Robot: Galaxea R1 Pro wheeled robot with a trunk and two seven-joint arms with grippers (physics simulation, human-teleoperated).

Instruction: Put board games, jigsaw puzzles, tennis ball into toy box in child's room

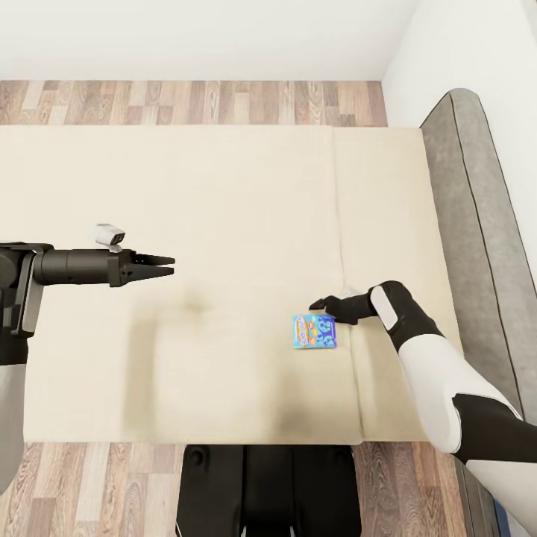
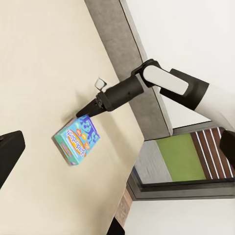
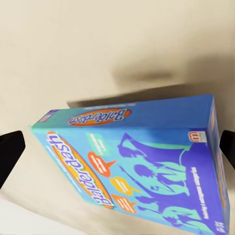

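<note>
**Right fingers poised at a blue board game on the bed**

The bed takes up most of the head view: a wide beige mattress in two parts, with a seam running down its right portion and a low grey headboard along its right side. A strip of wood-plank floor lies beyond the far edge of the mattress, below a plain white wall, and more planks show at the near edge.

The right arm, white with black joints, reaches in from the lower right across the seam. The left arm, dark and tube-like, stretches level from the left edge above the mattress, casting a soft shadow on it.

The right gripper sits just at the far edge of the board game, its dark fingers pointing left. In the right wrist view the two fingertips stand wide apart at either side of the picture with the box between them, not closed on it. The left gripper hangs well apart from the box; its fingers stand wide apart.

The blue board game lies flat on the mattress just left of the seam, near the bed's near edge. Its lid reads "Balderdash" in an orange oval, over purple figures.
</note>
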